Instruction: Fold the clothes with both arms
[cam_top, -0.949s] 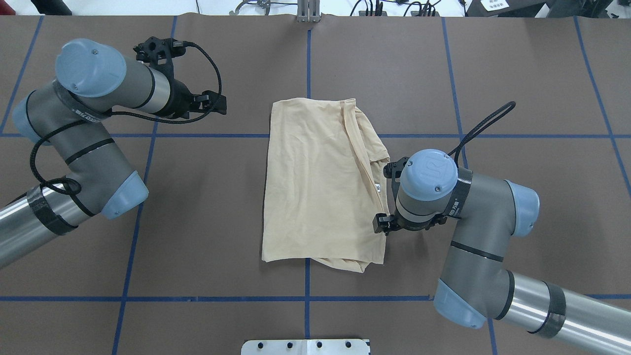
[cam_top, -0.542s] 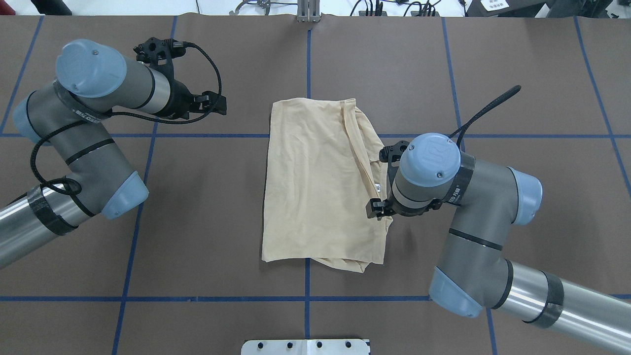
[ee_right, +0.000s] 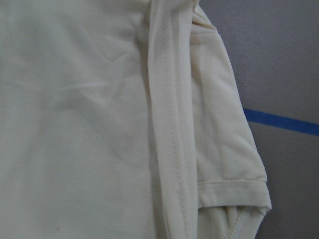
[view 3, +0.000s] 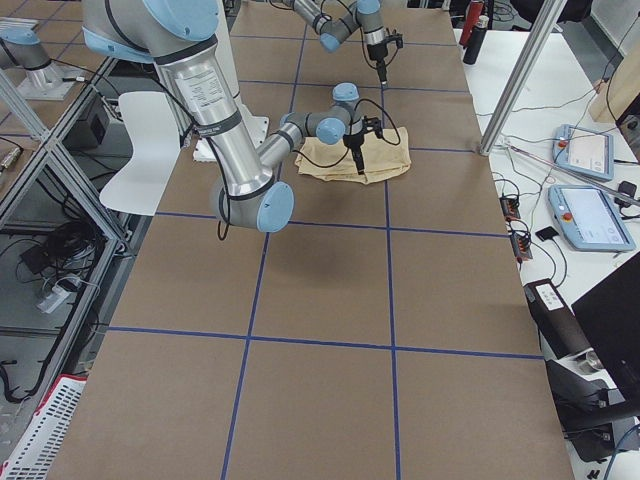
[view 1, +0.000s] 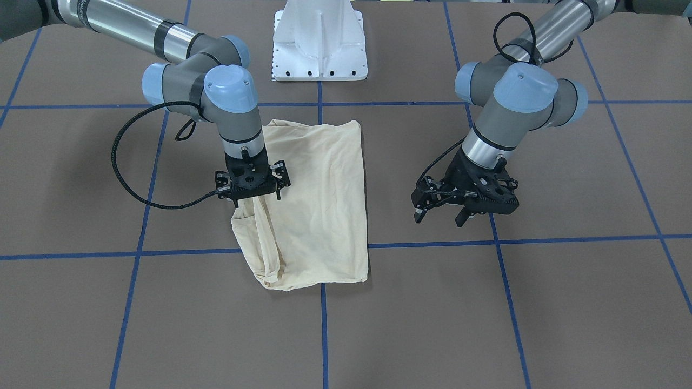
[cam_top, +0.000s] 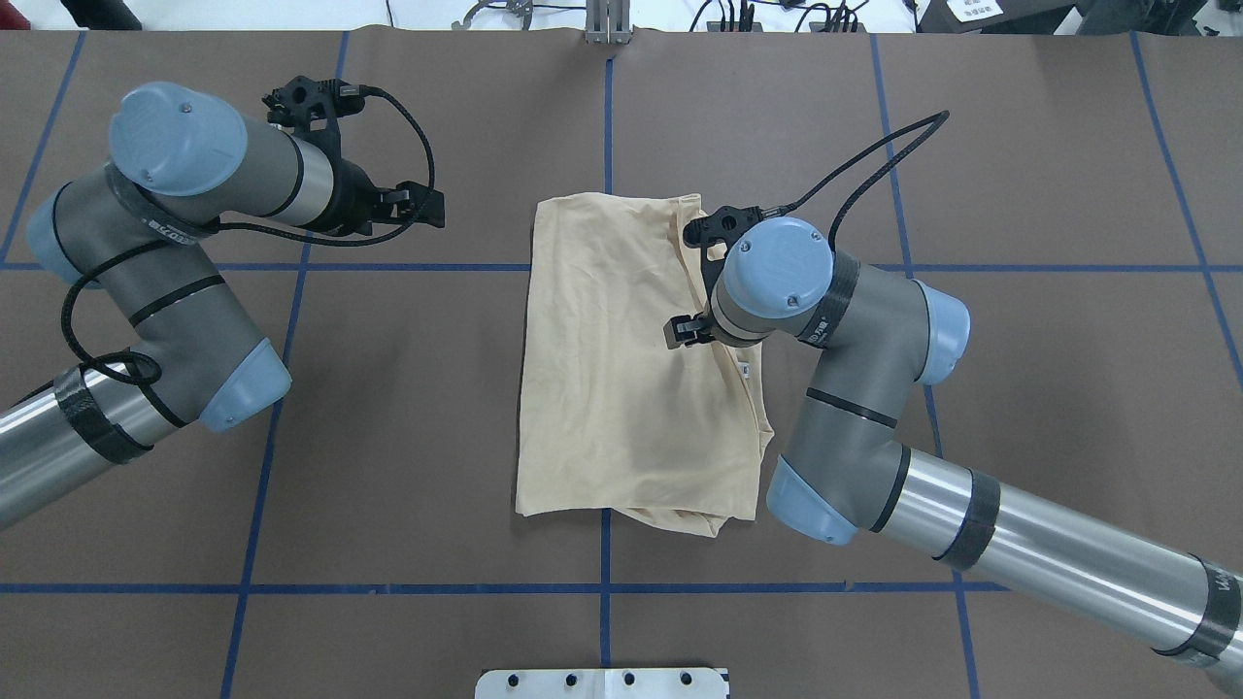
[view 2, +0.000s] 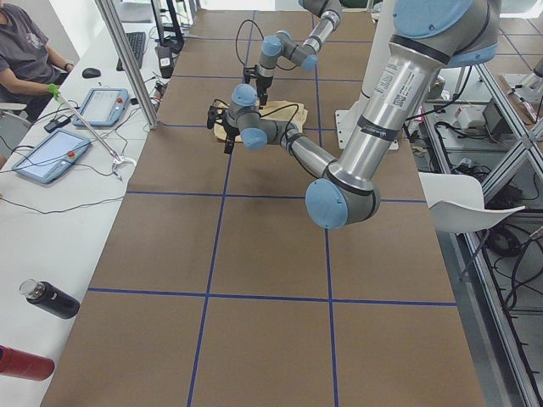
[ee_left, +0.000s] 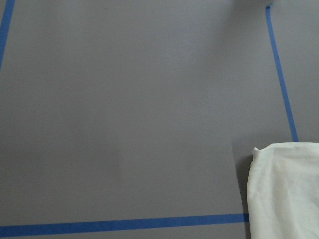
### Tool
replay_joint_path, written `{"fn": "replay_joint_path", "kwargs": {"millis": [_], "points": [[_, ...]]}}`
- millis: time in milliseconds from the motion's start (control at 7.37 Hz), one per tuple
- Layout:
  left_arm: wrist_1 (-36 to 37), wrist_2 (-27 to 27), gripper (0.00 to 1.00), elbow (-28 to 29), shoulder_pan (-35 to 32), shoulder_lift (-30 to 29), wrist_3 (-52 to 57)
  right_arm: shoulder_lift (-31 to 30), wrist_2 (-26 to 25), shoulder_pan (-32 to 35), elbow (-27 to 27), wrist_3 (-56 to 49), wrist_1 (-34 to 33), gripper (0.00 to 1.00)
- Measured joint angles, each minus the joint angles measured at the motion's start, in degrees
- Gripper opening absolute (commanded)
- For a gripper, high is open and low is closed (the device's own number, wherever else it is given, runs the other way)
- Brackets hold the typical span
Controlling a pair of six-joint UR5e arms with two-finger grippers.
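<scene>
The clothes are one pale cream shirt point(cam_top: 621, 369), folded into a tall rectangle at the table's middle point(view 1: 319, 200). Its print is not visible. A hemmed band and a sleeve end fill the right wrist view point(ee_right: 169, 124). My right gripper point(view 1: 257, 201) points straight down over the shirt's folded side edge, and its fingers look spread with nothing held. In the overhead view the right arm's wrist point(cam_top: 777, 282) covers it. My left gripper point(cam_top: 432, 206) hangs open above bare table, well apart from the shirt point(view 1: 440, 218). The left wrist view catches only a shirt corner point(ee_left: 284, 194).
Brown table cover with blue tape lines point(cam_top: 388, 267). The white pedestal base point(view 1: 319, 48) stands on the robot's side of the shirt. In the exterior left view a person point(view 2: 25, 51) sits at a side desk with tablets point(view 2: 106, 106) and bottles point(view 2: 47, 298).
My right arm has swung from the shirt's right edge, forward and inward, and now stands over the shirt's upper right part. The left arm and the shirt have hardly moved.
</scene>
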Motion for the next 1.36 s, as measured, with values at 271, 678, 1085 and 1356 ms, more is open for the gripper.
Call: {"fn": "replay_joint_path", "kwargs": {"millis": [271,678,1085,1356], "points": [[-0.1,0.0,1.0,0.0,0.0,0.0,0.0,-0.3,-0.2,1.3,-1.2,-1.7,0.3,1.0],[-0.1,0.0,1.0,0.0,0.1,-0.1,0.0,-1.6,0.0,2.5,-1.7,-2.6,0.1,1.0],[-0.1,0.1,1.0,0.0,0.1,-0.3,-0.4,-3.4,1.9,5.8,-1.7,-4.7,0.0,1.0],[-0.1,0.1,1.0,0.0,0.1,-0.3,-0.5,-3.3,5.1,8.2,-1.2,-5.6,0.2,1.0]]}}
